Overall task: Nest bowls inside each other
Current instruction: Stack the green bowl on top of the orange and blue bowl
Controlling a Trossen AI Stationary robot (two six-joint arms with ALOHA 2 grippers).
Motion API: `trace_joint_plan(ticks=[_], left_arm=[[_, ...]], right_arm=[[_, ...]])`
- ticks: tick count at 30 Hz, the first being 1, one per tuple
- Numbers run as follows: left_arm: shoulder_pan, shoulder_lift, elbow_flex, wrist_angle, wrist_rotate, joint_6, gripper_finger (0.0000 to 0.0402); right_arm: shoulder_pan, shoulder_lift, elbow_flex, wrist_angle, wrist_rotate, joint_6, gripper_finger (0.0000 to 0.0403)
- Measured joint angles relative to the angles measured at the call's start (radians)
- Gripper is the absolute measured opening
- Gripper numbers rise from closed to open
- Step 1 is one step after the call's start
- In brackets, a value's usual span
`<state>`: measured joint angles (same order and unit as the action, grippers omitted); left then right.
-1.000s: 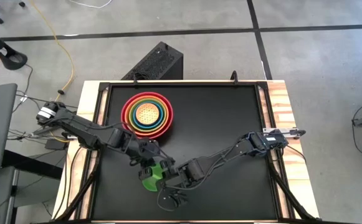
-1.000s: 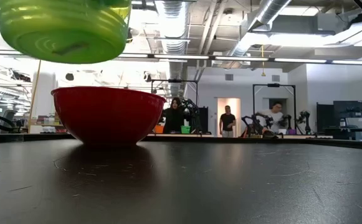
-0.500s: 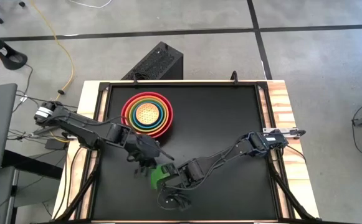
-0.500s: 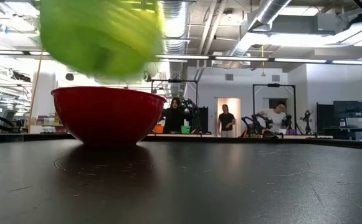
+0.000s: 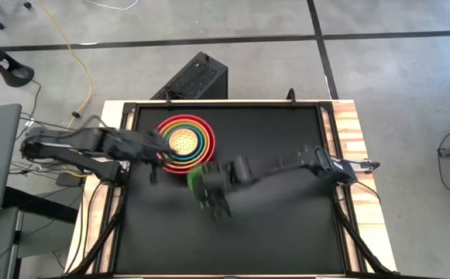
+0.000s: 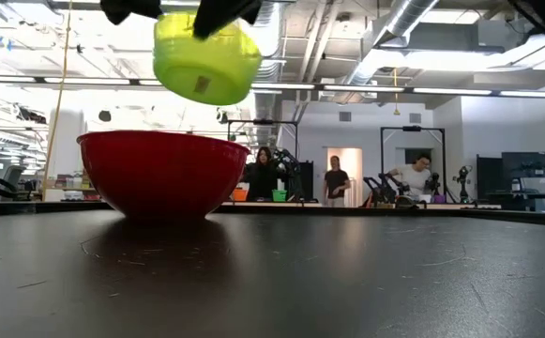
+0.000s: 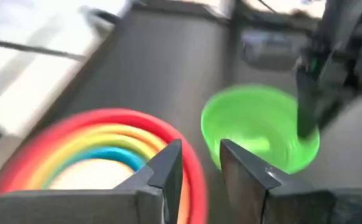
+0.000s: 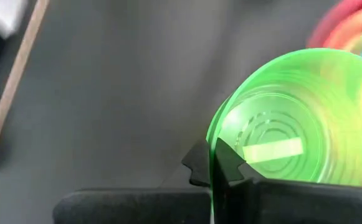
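From the table-level camera, nearest is the bare black table top [image 6: 347,282]. Above it the small bright green bowl [image 6: 206,58] hangs in the air, tilted, higher than the rim of the big red bowl [image 6: 159,174] that sits on the table behind it. Far beyond the table, people stand in the room and play no part.

The right gripper [image 8: 212,163] carries the green bowl: its two fingers are closed tight on the bowl's thin rim, one finger inside and one outside. From above, that bowl [image 5: 199,177] sits just beside the near edge of the stack, not yet over its middle.

The left gripper [image 7: 200,163] holds nothing. Its fingers stand a narrow way apart, and it hovers at the left edge of the stack [image 5: 183,142], with the green bowl visible just past its fingertips.

The stack itself looks done as far as it goes: red outermost, then orange, yellow-green and blue rings, with the dotted yellow-orange bowl [image 5: 182,140] in the centre. So five bowls appear nested and only the smallest is left. I judge what remains is to bring the green bowl over the centre, level it, lower it into the dotted bowl and let go.
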<state>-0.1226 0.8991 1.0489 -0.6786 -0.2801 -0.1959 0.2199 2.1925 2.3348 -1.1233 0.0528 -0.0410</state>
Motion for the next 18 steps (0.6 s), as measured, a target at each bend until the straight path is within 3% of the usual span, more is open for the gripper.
trace_joint_plan(ticks=[2, 5, 12, 18], left_arm=[[0.01, -0.064, -0.006, 0.0, -0.107, 0.02, 0.0093], [0.016, -0.158, -0.038, 0.006, -0.182, 0.085, 0.009], [0.015, -0.355, -0.222, 0.234, -0.125, 0.112, 0.0087], [0.015, -0.39, -0.298, 0.323, -0.199, 0.054, 0.0087]], right_arm=[[-0.062, -0.002, 0.002, 0.068, 0.001, -0.009, 0.0001], [-0.148, 0.004, 0.002, 0.157, -0.002, -0.01, 0.0001], [-0.316, 0.046, 0.002, 0.325, -0.07, -0.057, 0.0], [-0.397, 0.101, -0.001, 0.364, -0.212, -0.102, 0.0]])
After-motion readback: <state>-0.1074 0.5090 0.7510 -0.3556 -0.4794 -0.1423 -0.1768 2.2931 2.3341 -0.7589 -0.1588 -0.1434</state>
